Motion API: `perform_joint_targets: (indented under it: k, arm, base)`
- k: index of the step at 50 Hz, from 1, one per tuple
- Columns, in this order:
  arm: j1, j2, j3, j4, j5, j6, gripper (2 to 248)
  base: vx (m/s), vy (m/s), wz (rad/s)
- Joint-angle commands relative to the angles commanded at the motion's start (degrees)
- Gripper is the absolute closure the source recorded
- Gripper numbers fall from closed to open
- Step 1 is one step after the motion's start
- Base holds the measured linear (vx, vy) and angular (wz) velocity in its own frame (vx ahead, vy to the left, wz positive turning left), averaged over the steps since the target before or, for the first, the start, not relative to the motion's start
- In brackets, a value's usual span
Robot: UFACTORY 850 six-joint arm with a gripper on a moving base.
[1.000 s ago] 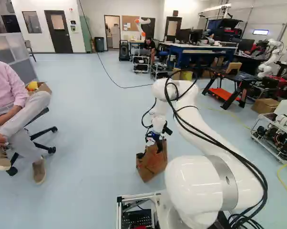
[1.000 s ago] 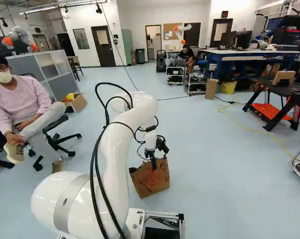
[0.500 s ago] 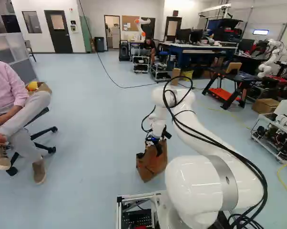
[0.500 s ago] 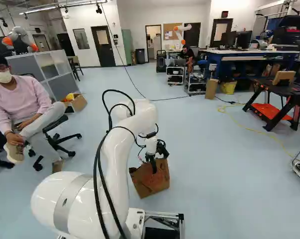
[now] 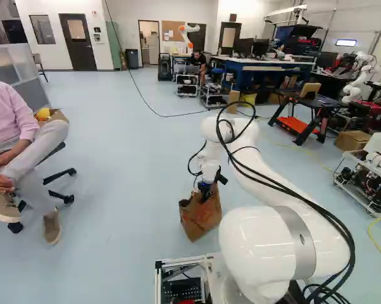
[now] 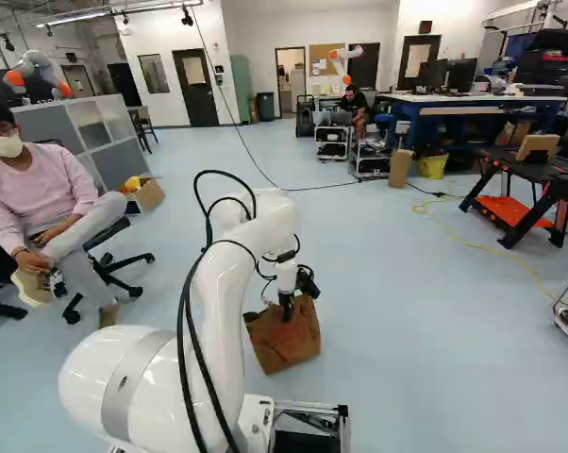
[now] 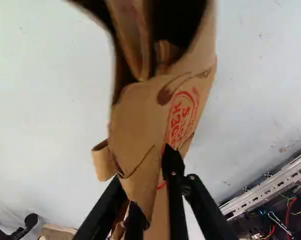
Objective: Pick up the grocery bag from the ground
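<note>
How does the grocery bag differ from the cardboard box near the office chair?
The grocery bag is creased paper; the cardboard box has straighter, stiffer sides. The bag is at the claw, the box well away. A yellow item shows in the box; the bag's dark interior hides any contents. Both are brown and open-topped.

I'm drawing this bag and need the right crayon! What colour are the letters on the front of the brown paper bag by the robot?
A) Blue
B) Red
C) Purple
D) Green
B: the wrist view shows red letters with a red line curving around them on the brown side of the paper bag.
</note>
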State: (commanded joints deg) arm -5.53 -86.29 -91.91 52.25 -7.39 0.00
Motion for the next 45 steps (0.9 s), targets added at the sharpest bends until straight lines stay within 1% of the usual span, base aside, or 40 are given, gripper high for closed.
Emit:
perform_joint_targets:
  k: [1,2,6,7,16,21,45]
  arm:
    - [0.0,0.0,0.0,0.0,0.0,0.0,182]
    - [0.0,0.0,0.0,0.0,0.0,0.0,219]
    - [0.0,0.0,0.0,0.0,0.0,0.0,219]
    - [0.0,0.0,0.0,0.0,0.0,0.0,230]
    - [0.0,0.0,0.0,0.0,0.0,0.0,230]
    - [0.0,0.95,0.9,0.0,0.0,0.0,230]
    - [-0.05,10.39,9.9,0.0,0.0,0.0,230]
  base:
    - [0.0,0.0,0.0]
    - [0.0,0.0,0.0]
    - [0.0,0.0,0.0]
    - [0.0,0.0,0.0]
    - [0.0,0.0,0.0]
    - [0.0,0.0,0.0]
    - [0.0,0.0,0.0]
